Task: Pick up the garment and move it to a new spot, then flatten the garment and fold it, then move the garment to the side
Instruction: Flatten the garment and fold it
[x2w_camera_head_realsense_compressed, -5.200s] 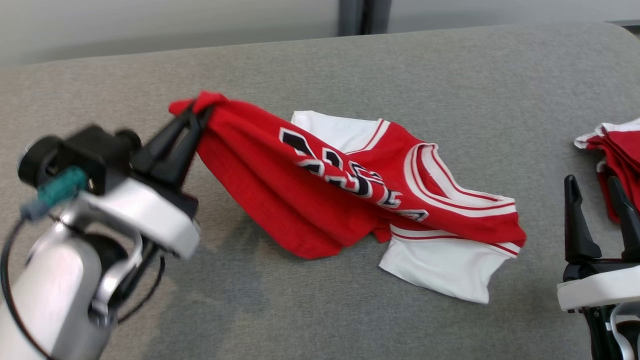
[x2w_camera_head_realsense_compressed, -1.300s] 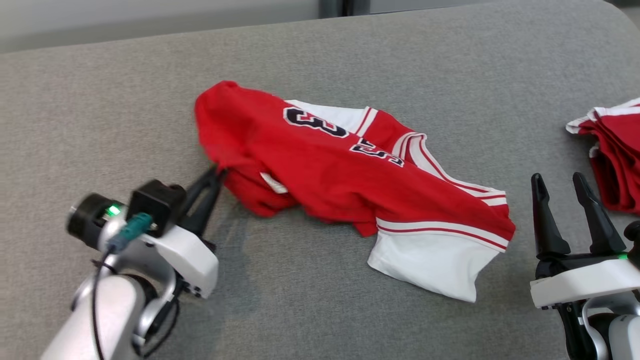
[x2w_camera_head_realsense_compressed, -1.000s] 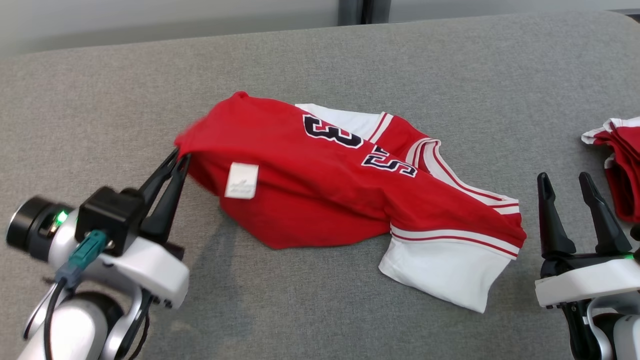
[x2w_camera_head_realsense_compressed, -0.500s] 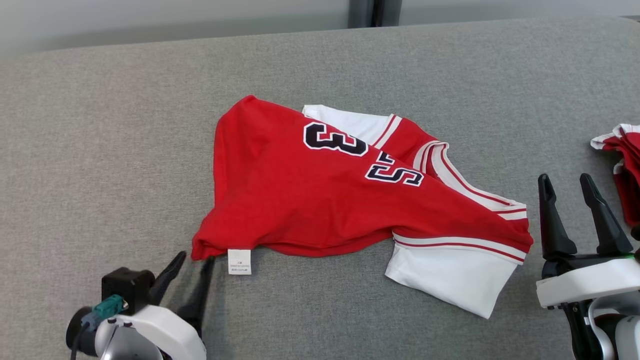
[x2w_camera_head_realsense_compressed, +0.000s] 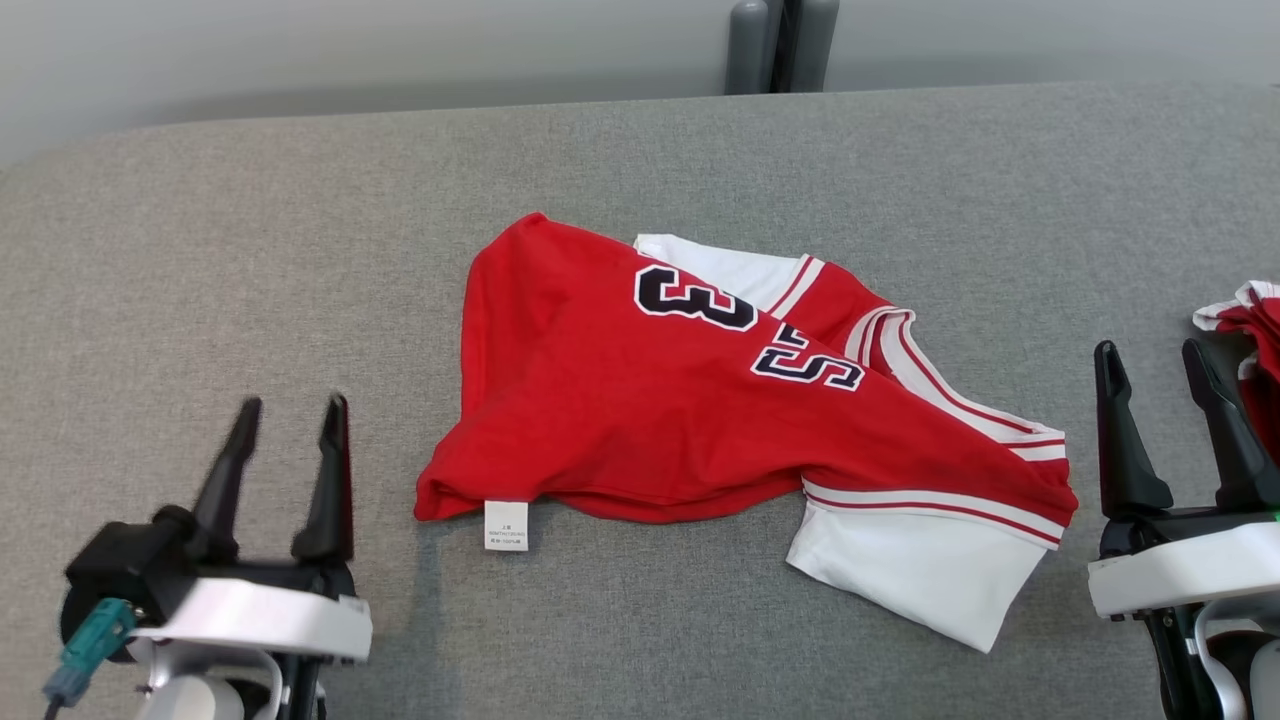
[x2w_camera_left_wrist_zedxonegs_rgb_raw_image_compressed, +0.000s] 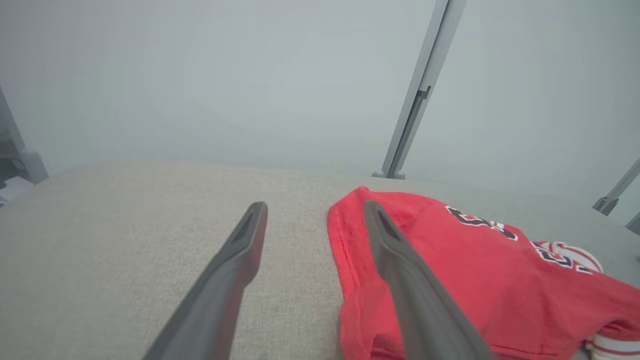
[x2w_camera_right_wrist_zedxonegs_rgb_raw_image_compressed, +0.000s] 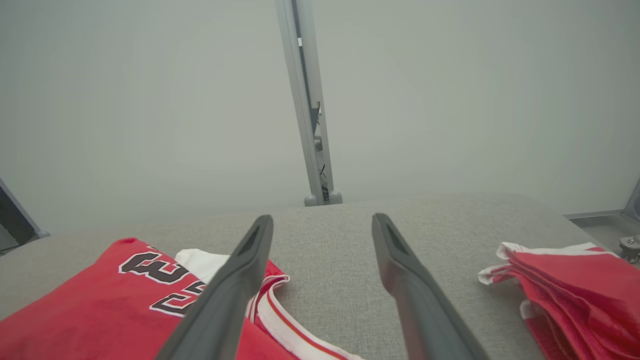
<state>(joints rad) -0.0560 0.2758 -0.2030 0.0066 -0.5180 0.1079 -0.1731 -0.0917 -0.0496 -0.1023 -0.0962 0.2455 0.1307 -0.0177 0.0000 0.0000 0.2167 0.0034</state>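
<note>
Since a few moments ago the left gripper (x2w_camera_head_realsense_compressed: 294, 403) has let go of the garment (x2w_camera_head_realsense_compressed: 650, 420). Then its two fingers pinched a red hem corner and held it up off the grey table (x2w_camera_head_realsense_compressed: 200, 250); now the fingers stand spread wide with bare table between them, and the whole garment lies on the surface. The gripper has also drawn back, so the hem is clear of its fingertips.

From the left gripper, the garment lies to the right, near but not touching. Its closest part is the red hem corner with a small white label (x2w_camera_head_realsense_compressed: 506, 525), just right of the right finger. The left wrist view shows that finger crossing in front of the garment's red edge. The garment is not flat: the red body is creased and partly doubled over itself, and the black number 3 (x2w_camera_head_realsense_compressed: 695, 298) faces up on its far side.

The right gripper (x2w_camera_head_realsense_compressed: 1150, 350) is spread wide too and holds nothing. The garment lies to its left, its white sleeve (x2w_camera_head_realsense_compressed: 920, 570) and red-and-white trim nearest, just beside the left finger but apart from it. To the right of this gripper, past its right finger, sits a pile of folded red-and-white clothes (x2w_camera_right_wrist_zedxonegs_rgb_raw_image_compressed: 565, 285); the right wrist view shows a gap between finger and pile. Straight ahead of both grippers, beyond the table's far edge, stands a grey post (x2w_camera_head_realsense_compressed: 780, 45).
</note>
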